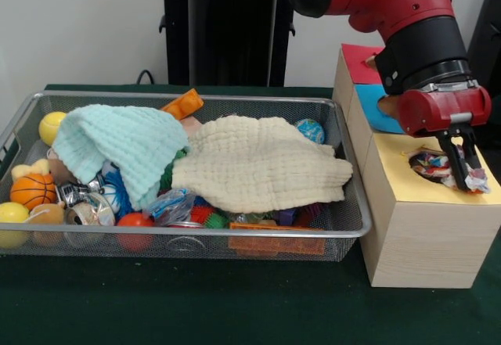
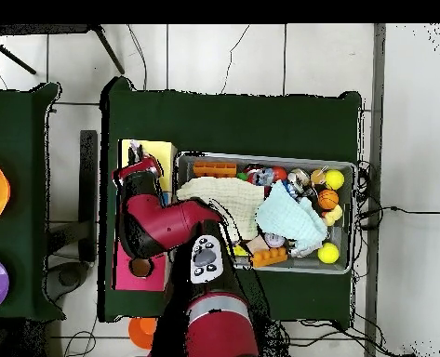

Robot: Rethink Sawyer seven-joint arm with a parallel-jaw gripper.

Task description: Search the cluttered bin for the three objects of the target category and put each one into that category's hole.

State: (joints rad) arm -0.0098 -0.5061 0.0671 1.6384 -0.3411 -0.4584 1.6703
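Observation:
The wire-mesh bin (image 1: 196,97) lies on the green table, full of toys under two cloths; it also shows in the overhead view (image 2: 260,156). My gripper (image 1: 467,174) hangs over the round hole in the yellow-topped box (image 1: 438,192), right of the bin. It looks shut on one end of the knotted rope bundle (image 1: 429,163), whose white, red, yellow and green strands lie in the hole. In the overhead view the gripper (image 2: 135,173) sits over the yellow box (image 2: 158,153). I cannot pick out the other target toys.
A mint cloth (image 1: 117,145) and a cream cloth (image 1: 258,161) cover most of the bin. Around them lie a small basketball (image 1: 31,190), yellow balls (image 1: 51,126), a globe ball (image 1: 311,130) and a red ball (image 1: 135,221). A blue-topped box (image 1: 372,98) and a red-topped box (image 1: 360,59) stand behind the yellow one.

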